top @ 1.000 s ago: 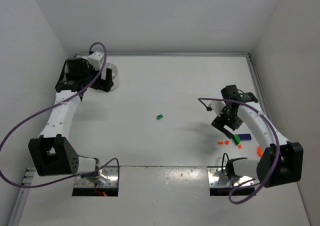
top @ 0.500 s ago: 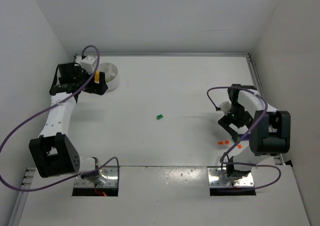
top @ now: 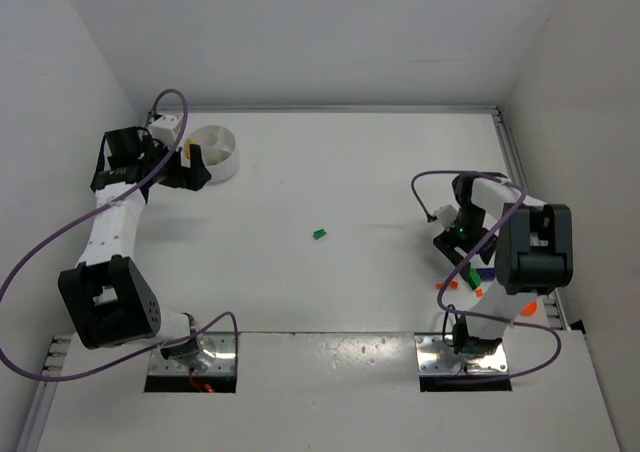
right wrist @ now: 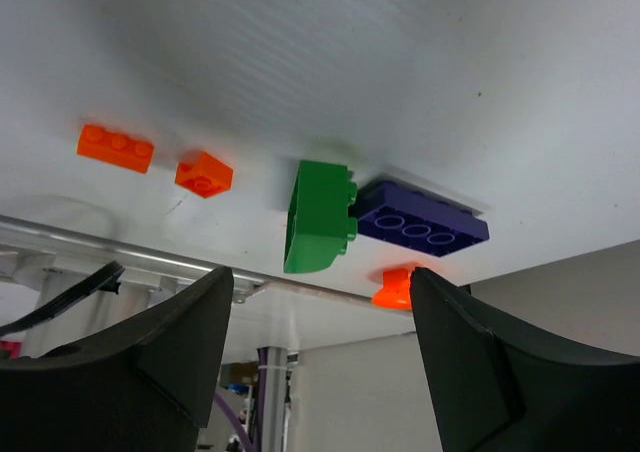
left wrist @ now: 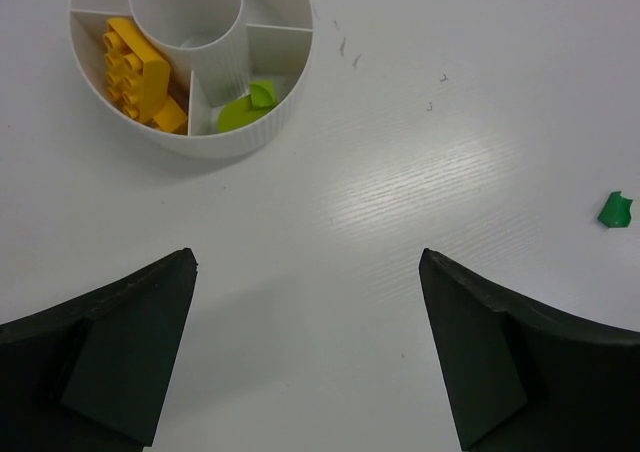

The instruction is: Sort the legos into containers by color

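The white divided dish (left wrist: 292, 100) holds yellow legos (left wrist: 133, 65) in one section and a light green piece (left wrist: 245, 107) in the section beside it. My left gripper (left wrist: 308, 264) hovers open and empty just short of the dish (top: 232, 152), over bare table. Far off lies a small green lego (left wrist: 615, 210), also visible mid-table (top: 319, 234). My right gripper (right wrist: 320, 276) is open, its tips either side of a green brick (right wrist: 320, 217) that touches a dark blue brick (right wrist: 420, 218). Three orange bricks (right wrist: 115, 147) (right wrist: 204, 174) and a rounder orange piece (right wrist: 394, 288) lie around them.
The brick cluster sits at the near right of the table (top: 478, 292), close to the metal front edge (right wrist: 120, 244) and the right arm's base. A purple cable loops above the right arm (top: 430, 187). White walls enclose the table on three sides.
My left gripper has drawn back leftward off the dish. My right arm has swung round and come down over the near-right brick cluster, its jaws narrowing a little.
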`<state>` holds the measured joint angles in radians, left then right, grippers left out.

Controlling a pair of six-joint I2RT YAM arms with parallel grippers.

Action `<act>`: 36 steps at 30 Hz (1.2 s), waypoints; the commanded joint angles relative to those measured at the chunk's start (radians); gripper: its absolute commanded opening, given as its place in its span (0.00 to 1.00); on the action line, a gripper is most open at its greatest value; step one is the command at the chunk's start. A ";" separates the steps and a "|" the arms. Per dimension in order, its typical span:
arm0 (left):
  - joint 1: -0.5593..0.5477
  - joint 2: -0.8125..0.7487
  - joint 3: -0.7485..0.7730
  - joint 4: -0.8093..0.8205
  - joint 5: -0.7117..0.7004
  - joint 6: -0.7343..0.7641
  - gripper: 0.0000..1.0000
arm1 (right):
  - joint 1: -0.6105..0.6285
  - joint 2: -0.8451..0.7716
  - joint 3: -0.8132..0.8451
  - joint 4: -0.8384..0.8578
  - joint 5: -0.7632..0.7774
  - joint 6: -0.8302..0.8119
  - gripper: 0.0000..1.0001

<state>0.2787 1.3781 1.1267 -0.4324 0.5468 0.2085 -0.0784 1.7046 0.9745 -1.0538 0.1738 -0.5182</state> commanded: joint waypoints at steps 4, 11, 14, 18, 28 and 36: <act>0.025 0.003 0.038 0.029 0.056 0.002 1.00 | -0.006 0.020 -0.031 0.071 -0.007 0.010 0.68; 0.025 0.003 0.028 0.029 0.056 0.002 1.00 | -0.006 0.041 -0.063 0.089 -0.007 0.000 0.51; 0.025 0.003 0.019 0.029 0.056 0.002 1.00 | -0.006 0.050 -0.072 0.098 -0.029 -0.009 0.44; 0.025 -0.007 0.010 0.029 0.056 -0.017 1.00 | -0.006 0.059 -0.072 0.098 -0.048 -0.009 0.25; 0.054 -0.134 -0.137 0.061 0.297 -0.110 1.00 | 0.040 0.050 0.309 -0.138 -0.392 0.013 0.05; -0.007 -0.177 -0.197 0.104 0.676 -0.203 1.00 | 0.152 0.128 0.659 -0.238 -0.811 0.173 0.04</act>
<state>0.3115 1.2400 0.9268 -0.4019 1.0275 0.0700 0.0158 1.7992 1.6001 -1.2194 -0.4099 -0.4152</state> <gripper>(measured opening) 0.997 0.276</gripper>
